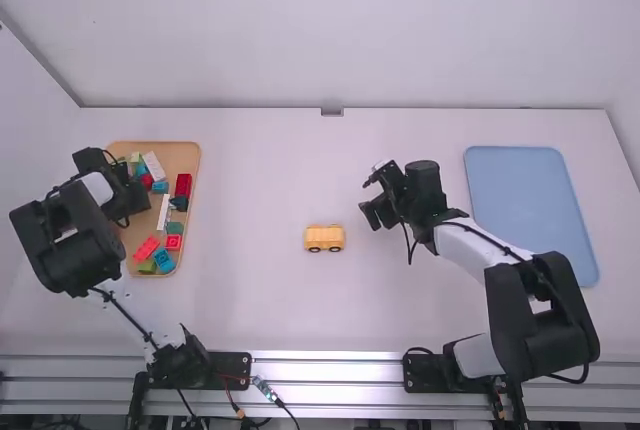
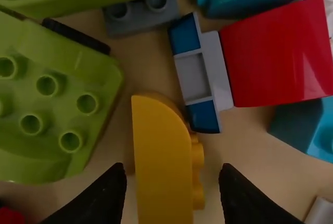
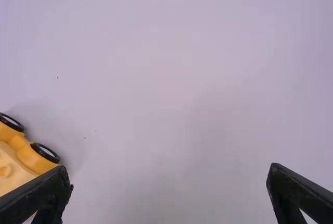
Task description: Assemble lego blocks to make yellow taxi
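Observation:
My left gripper (image 1: 125,185) is over the wooden tray at the far left. In the left wrist view that gripper (image 2: 173,182) is open, its fingers on either side of a yellow curved block (image 2: 162,156), with a gap on both sides. A yellow wheeled base (image 1: 323,238) rests on the table's middle; part of this wheeled base (image 3: 23,156) appears in the right wrist view. My right gripper (image 1: 372,198) stands right of and beyond the base. Seen from its wrist, the right gripper (image 3: 169,185) is open with nothing between its fingers.
The wooden tray (image 1: 192,160) holds several loose blocks. Close to the yellow block lie a green piece (image 2: 47,104), a grey-and-blue piece (image 2: 193,75) and a red block (image 2: 278,52). A blue tray (image 1: 530,210) lies on the right of the table.

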Controlling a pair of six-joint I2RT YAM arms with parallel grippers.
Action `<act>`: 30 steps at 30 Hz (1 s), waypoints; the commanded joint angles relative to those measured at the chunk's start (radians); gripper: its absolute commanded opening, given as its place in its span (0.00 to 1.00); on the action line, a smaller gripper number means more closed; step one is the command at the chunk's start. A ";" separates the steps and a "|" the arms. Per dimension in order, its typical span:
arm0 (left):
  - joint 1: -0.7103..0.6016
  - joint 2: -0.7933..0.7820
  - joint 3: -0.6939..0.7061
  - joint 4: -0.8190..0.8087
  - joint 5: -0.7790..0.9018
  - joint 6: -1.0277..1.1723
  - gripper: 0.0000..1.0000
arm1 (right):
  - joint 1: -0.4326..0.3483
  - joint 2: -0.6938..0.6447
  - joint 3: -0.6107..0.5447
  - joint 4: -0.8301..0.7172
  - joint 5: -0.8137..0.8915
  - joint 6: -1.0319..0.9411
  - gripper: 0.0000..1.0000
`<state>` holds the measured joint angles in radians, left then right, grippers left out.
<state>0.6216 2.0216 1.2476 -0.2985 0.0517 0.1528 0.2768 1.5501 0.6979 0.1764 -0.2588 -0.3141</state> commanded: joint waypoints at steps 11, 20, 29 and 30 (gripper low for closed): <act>0.000 0.019 -0.013 0.003 0.011 -0.007 0.31 | 0.006 -0.005 -0.004 0.001 0.001 0.000 0.99; -0.001 0.020 -0.013 0.000 0.011 -0.007 0.16 | 0.003 -0.005 -0.004 0.002 0.000 0.000 0.99; 0.000 0.019 -0.012 0.001 0.011 -0.007 0.17 | 0.003 -0.005 -0.003 0.001 0.000 0.000 0.99; 0.000 0.019 -0.011 0.000 0.011 -0.008 0.17 | 0.004 -0.005 -0.003 0.002 0.000 0.000 0.99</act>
<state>0.6216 2.0216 1.2480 -0.2932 0.0521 0.1486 0.2787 1.5501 0.6979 0.1772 -0.2588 -0.3187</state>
